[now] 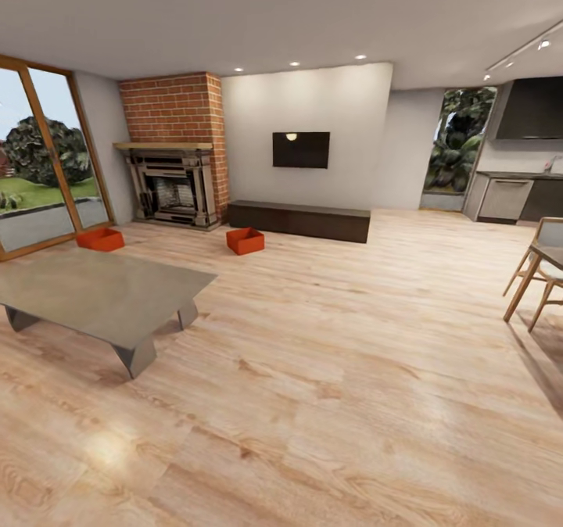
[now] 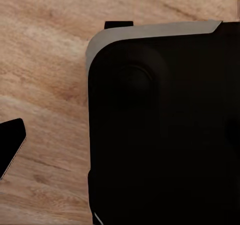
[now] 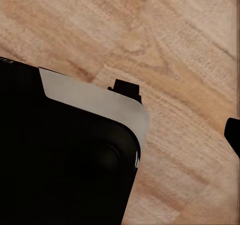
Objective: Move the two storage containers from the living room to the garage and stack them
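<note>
I stand in the living room, on its light wood-plank flooring. Two red-orange storage containers rest on the planks at the far side. One container lies by the glass door, left of the fireplace. The other container sits in front of the dark low cabinet, right of the fireplace. Both are open-topped and far beyond arm's reach. In the left wrist view one dark fingertip hangs over the planks beside the robot's black base. The right wrist view shows a dark fingertip at the picture's edge. The garage is out of view.
A low grey coffee table stands at the left, between me and the nearer container. A brick fireplace, a wall screen and a dark low cabinet line the far wall. Wooden chairs stand at the right, with kitchen units behind them.
</note>
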Tool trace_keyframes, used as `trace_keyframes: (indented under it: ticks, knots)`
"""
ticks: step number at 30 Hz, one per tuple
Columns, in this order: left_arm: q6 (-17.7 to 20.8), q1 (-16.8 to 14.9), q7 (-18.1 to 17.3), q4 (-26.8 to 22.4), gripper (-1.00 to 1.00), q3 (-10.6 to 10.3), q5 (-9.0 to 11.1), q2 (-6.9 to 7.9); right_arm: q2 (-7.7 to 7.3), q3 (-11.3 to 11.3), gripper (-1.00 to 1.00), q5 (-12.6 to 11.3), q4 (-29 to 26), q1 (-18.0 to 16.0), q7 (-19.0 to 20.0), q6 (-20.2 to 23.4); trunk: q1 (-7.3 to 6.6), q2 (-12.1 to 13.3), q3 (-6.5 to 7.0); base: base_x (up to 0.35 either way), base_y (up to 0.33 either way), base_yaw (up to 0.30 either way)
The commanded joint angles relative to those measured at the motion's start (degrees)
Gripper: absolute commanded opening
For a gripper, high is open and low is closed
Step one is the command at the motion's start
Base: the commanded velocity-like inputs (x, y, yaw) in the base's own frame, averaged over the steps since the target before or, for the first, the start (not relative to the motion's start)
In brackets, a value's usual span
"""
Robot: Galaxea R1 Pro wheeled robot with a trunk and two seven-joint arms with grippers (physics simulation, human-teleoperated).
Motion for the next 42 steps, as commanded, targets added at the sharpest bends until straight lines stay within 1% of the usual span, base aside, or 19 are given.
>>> trace_keyframes:
  ticks: [1,8,25,42]
  knots:
    - [-0.09,0.01,0.01,-0.08,1.00,-0.03,-0.02,0.00,0.01,0.40,1.00,-0.61,0.17,-0.05,0.33,-0.33,0.03,-0.02,-0.05,0.323,0.000,0.000]
    - [-0.09,0.00,0.00,-0.08,1.00,-0.08,-0.13,0.00,0.01,0.36,1.00,-0.68,0.17,-0.05,0.32,-0.38,0.03,-0.02,-0.05,0.323,0.000,-0.006]
    - [-0.09,0.00,0.01,-0.08,1.00,-0.16,-0.14,-0.02,0.01,0.24,1.00,-0.87,0.16,-0.05,0.28,-0.40,0.03,-0.02,-0.05,0.323,0.000,-0.222]
    - [-0.09,0.00,0.01,-0.08,1.00,-0.17,-0.07,0.00,0.01,0.35,1.00,-0.87,0.18,-0.02,0.33,-0.32,0.03,-0.02,-0.05,0.323,0.000,-0.012]
